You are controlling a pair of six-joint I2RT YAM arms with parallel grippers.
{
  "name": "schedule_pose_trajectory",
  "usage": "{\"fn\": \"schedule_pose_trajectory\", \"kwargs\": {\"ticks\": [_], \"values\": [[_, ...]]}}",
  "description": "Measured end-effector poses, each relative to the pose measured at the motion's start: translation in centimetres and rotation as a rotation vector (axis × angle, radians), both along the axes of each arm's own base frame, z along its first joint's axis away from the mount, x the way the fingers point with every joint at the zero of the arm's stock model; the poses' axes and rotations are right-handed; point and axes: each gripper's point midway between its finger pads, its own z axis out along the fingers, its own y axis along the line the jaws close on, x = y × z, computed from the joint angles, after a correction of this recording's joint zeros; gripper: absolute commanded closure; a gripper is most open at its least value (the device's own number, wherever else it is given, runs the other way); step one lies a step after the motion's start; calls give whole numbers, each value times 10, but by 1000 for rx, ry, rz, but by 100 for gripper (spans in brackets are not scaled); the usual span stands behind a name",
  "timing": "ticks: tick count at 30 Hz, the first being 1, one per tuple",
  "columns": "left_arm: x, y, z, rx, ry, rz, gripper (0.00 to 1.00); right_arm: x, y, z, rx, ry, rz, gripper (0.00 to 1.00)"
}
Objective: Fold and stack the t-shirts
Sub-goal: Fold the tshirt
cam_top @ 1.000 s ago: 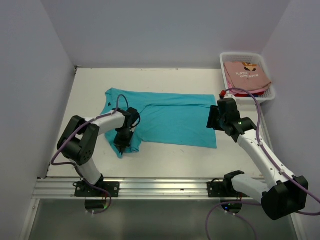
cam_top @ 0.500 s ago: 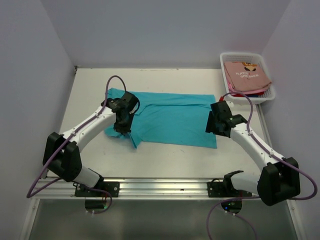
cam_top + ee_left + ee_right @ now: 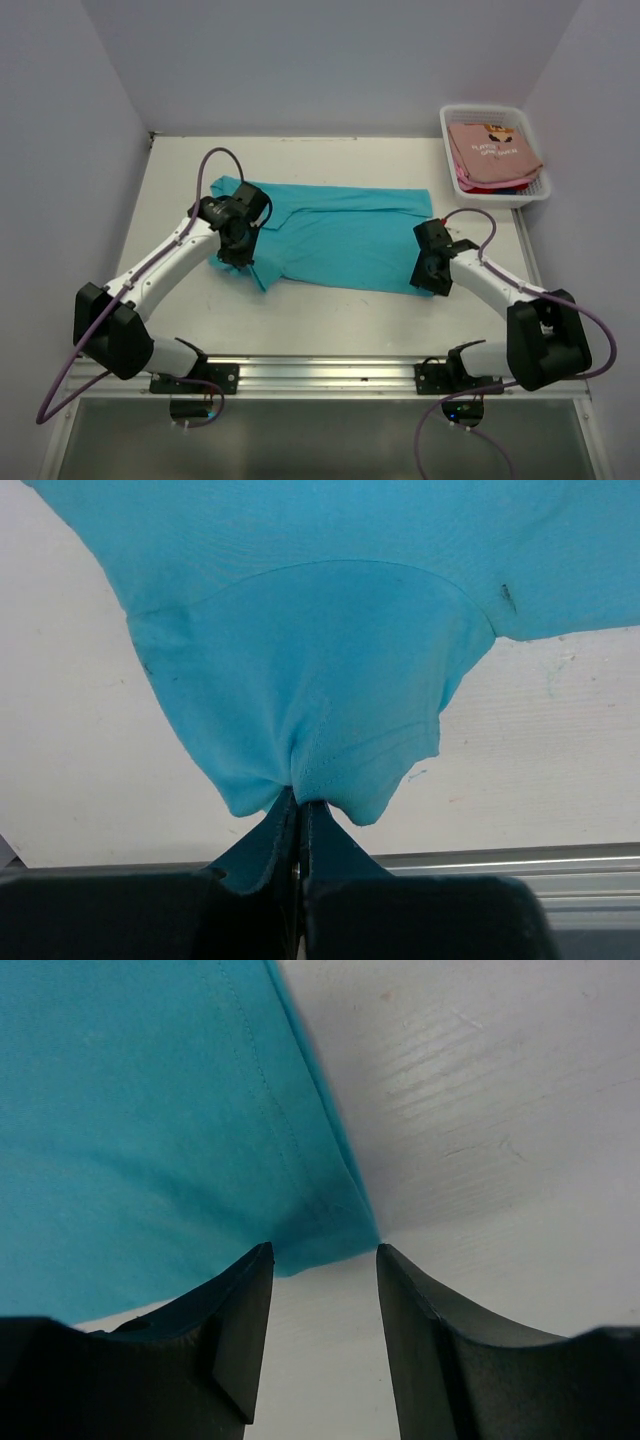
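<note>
A teal t-shirt point(image 3: 345, 235) lies spread across the middle of the table, partly folded lengthwise. My left gripper point(image 3: 244, 258) is shut on its left sleeve; in the left wrist view the sleeve hem point(image 3: 330, 730) bunches into the left gripper point(image 3: 298, 805). My right gripper point(image 3: 430, 283) hangs low at the shirt's near right corner. In the right wrist view the right gripper point(image 3: 322, 1255) is open, and the shirt corner point(image 3: 330, 1230) lies just ahead of the gap between its fingertips. A salmon-pink t-shirt point(image 3: 492, 150) with dark print lies on top in the basket.
The white plastic basket point(image 3: 447, 125) stands at the back right corner, with red cloth showing at its near edge. An aluminium rail point(image 3: 300, 375) runs along the table's front edge. Walls close in on the left, back and right.
My left gripper has carried the sleeve away from the front edge and inward over the shirt. My right gripper has dropped down to the near right corner, and its jaws narrowed slightly.
</note>
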Motion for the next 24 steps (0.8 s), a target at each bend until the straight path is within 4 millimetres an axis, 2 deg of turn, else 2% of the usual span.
{"fn": "schedule_pose_trajectory", "kwargs": {"ticks": [7, 17, 20, 23, 24], "values": [[1, 1, 8, -5, -20, 1, 100, -6, 3, -13, 29, 4, -56, 55], [0, 3, 10, 4, -19, 3, 100, -6, 1, -16, 33, -11, -106, 51], [0, 4, 11, 10, -20, 5, 100, -3, 2, -17, 36, -24, -114, 57], [-1, 5, 11, 18, -18, 6, 100, 1, 3, -18, 39, -29, -120, 69], [-1, 6, 11, 20, -18, 7, 100, 2, 3, -18, 40, -31, -122, 83]]}}
